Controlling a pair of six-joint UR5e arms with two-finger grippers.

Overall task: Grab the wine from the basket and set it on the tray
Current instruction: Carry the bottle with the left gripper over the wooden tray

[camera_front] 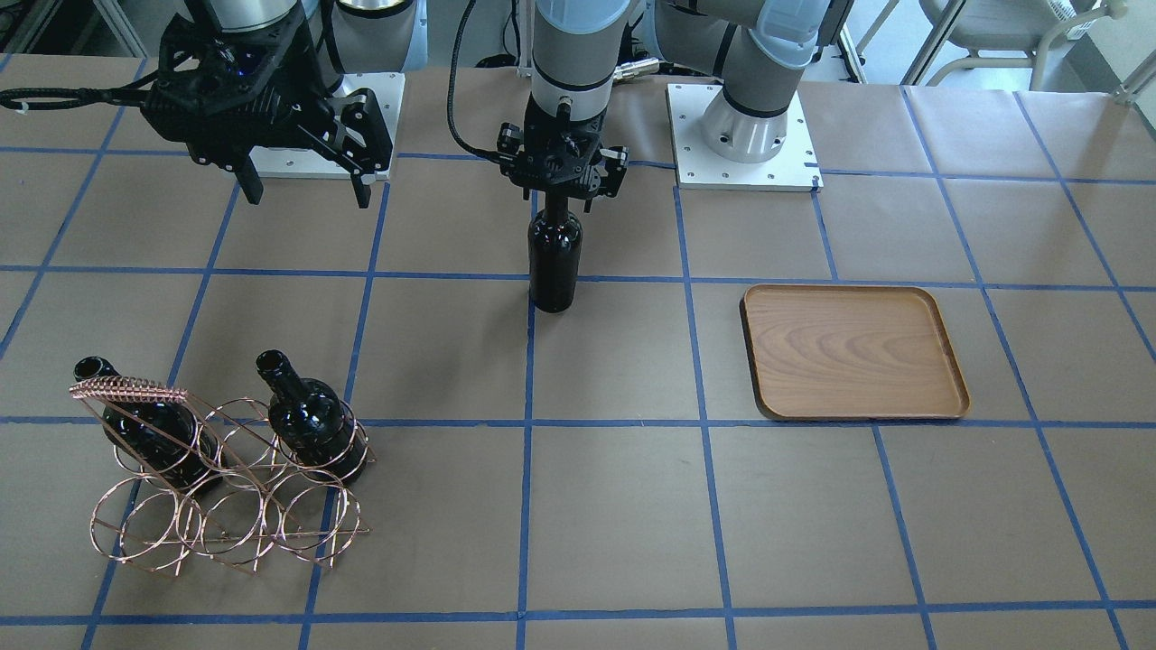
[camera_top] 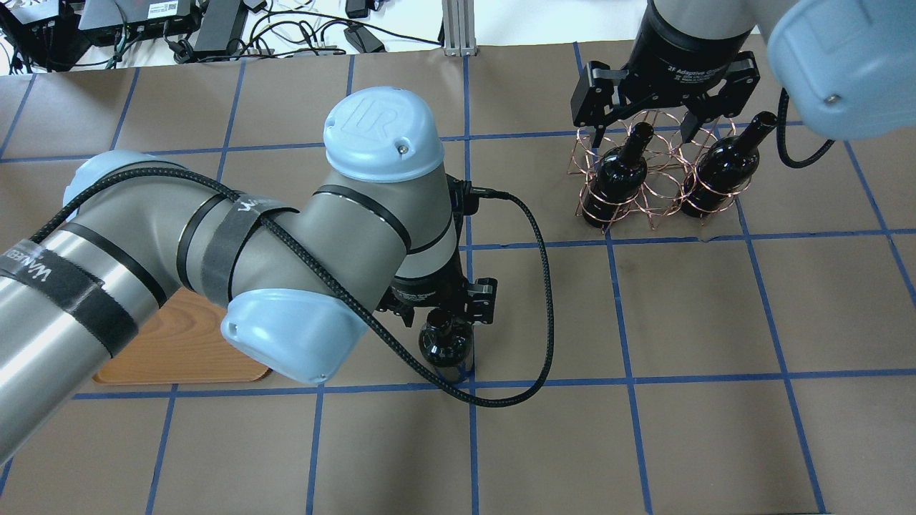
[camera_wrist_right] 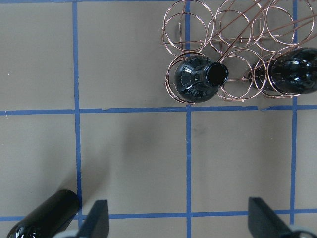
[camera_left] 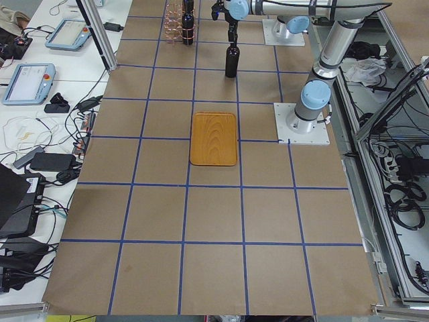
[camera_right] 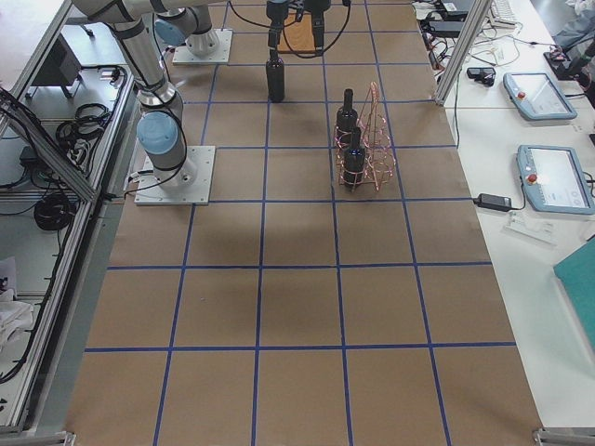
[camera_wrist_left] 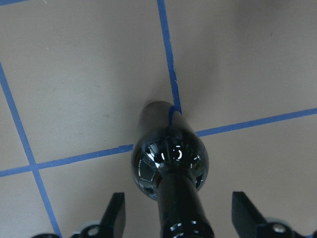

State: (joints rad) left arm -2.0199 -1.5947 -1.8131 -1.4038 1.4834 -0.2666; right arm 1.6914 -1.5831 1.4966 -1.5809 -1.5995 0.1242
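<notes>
One black wine bottle (camera_front: 554,262) stands upright on the table's middle, on a blue tape line. My left gripper (camera_front: 562,185) is open, its fingers (camera_wrist_left: 116,213) wide on either side of the bottle's neck (camera_wrist_left: 181,208) and not touching it. Two more wine bottles (camera_front: 153,424) (camera_front: 312,420) sit in the copper wire basket (camera_front: 217,506). My right gripper (camera_top: 644,134) is open and empty, hovering high on the robot's side of the basket (camera_top: 658,189). The wooden tray (camera_front: 853,352) lies empty, about a grid square from the standing bottle on the robot's left side.
Both arm bases (camera_front: 745,135) stand on white plates at the robot's table edge. My left arm's big elbow (camera_top: 286,236) hides most of the tray (camera_top: 172,350) in the overhead view. A black cable (camera_top: 544,286) loops beside the standing bottle.
</notes>
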